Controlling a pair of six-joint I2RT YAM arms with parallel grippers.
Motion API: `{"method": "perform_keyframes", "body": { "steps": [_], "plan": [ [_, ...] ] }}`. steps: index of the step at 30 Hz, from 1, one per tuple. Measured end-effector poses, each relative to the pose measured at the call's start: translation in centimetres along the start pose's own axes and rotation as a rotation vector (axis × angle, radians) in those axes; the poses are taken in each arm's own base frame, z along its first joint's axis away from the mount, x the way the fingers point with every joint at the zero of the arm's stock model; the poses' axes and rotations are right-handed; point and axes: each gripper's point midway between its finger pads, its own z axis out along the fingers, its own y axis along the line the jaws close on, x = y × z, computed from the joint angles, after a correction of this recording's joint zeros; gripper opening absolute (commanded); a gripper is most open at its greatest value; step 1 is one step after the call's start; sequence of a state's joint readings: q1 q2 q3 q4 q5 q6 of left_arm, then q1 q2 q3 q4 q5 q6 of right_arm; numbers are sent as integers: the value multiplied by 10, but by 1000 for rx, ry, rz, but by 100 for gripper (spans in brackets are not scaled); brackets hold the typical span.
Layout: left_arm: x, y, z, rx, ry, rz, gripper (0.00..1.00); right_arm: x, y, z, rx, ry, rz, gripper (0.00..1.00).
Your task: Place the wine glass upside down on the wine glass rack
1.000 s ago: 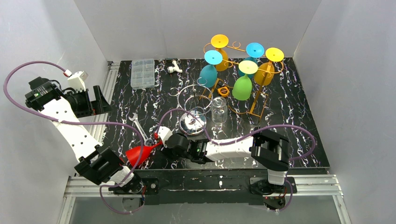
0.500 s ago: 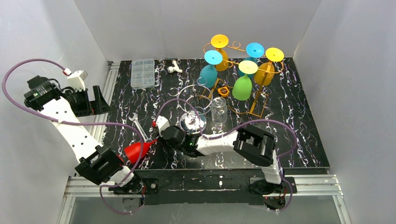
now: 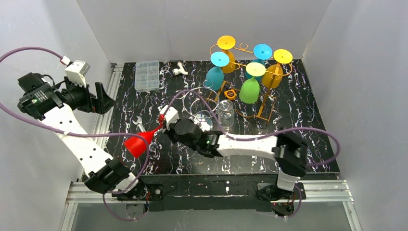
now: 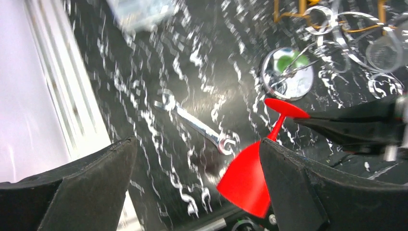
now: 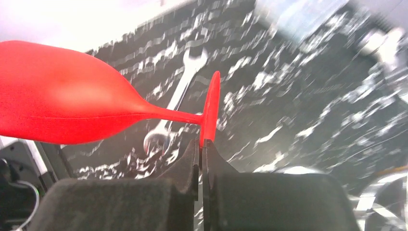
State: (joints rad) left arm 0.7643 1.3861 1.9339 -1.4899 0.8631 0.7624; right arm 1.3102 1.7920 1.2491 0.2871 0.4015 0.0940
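Observation:
The red wine glass [image 3: 136, 144] hangs on its side above the table, bowl toward the near left. My right gripper [image 3: 165, 120] is shut on the rim of its round foot [image 5: 210, 108]; the stem and bowl [image 5: 62, 106] stick out to the left of the closed fingers [image 5: 200, 144]. The wine glass rack [image 3: 263, 108], orange wire, stands at the back right with several coloured glasses hanging upside down on it. My left gripper [image 3: 103, 98] is open at the table's left edge, nothing between its fingers; its view shows the red glass [image 4: 248, 178] past the right finger.
A wrench [image 4: 195, 122] lies on the black marbled table under the glass. A silver wire stand with a shiny round base [image 4: 287, 74] and a clear glass [image 3: 225, 114] stand mid-table. A clear compartment box [image 3: 147, 75] and a white pipe fitting [image 3: 179, 70] are at the back.
My right gripper closed on the glass's foot and lifted the glass off the table, moving away from the near edge. The left arm rose, still open.

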Motion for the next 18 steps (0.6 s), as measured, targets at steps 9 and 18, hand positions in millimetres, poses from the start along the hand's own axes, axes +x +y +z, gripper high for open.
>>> {"method": "perform_keyframes", "body": {
  "steps": [9, 18],
  "plan": [
    [-67, -112, -41, 196, -505, 457, 98, -170, -32, -84, 51, -303, -219, 1],
    [-74, -162, -59, 276, -673, 823, 98, -185, -55, -126, 83, -291, -545, 1]
  ]
}}
